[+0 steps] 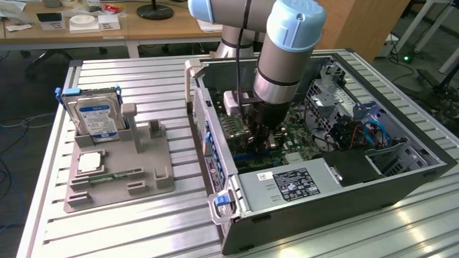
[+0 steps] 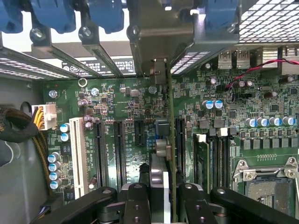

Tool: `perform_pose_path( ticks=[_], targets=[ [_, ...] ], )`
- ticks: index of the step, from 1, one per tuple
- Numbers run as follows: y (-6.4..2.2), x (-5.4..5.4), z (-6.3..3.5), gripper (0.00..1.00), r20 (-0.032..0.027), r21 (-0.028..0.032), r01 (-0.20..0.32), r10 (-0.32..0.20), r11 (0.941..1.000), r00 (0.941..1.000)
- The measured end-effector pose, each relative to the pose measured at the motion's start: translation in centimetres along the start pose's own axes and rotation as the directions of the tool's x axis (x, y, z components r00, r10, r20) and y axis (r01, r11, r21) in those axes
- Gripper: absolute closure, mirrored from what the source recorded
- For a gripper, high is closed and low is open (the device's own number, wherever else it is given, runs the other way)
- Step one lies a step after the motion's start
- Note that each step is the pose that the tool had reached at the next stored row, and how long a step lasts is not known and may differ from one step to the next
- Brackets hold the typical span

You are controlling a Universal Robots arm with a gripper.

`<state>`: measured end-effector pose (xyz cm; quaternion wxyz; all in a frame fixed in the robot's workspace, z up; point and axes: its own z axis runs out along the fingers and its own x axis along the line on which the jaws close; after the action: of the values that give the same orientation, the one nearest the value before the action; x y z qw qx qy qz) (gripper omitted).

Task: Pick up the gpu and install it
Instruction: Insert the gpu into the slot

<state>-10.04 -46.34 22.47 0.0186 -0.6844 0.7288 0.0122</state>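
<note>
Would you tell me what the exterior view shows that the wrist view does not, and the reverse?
Exterior view: the boxy silver hard drive with blue-white label standing in the grey holder tray. Wrist view: the long white expansion slot and the empty processor socket. Both: the green motherboard and the gripper holding the thin flat gpu card edge-on.

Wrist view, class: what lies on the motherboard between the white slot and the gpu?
Three black slots, two long and one short, lie side by side between the white slot and the edge-on gpu, seen in the wrist view.
</note>
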Motion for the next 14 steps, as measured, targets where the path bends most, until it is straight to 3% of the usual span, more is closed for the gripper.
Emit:
perform_pose_path(
  ticks=[14],
  targets=[
    [-0.01,0.03,0.40,0.72,0.0002,0.0001,-0.002,0.002,1.0000,1.0000]
  ],
)
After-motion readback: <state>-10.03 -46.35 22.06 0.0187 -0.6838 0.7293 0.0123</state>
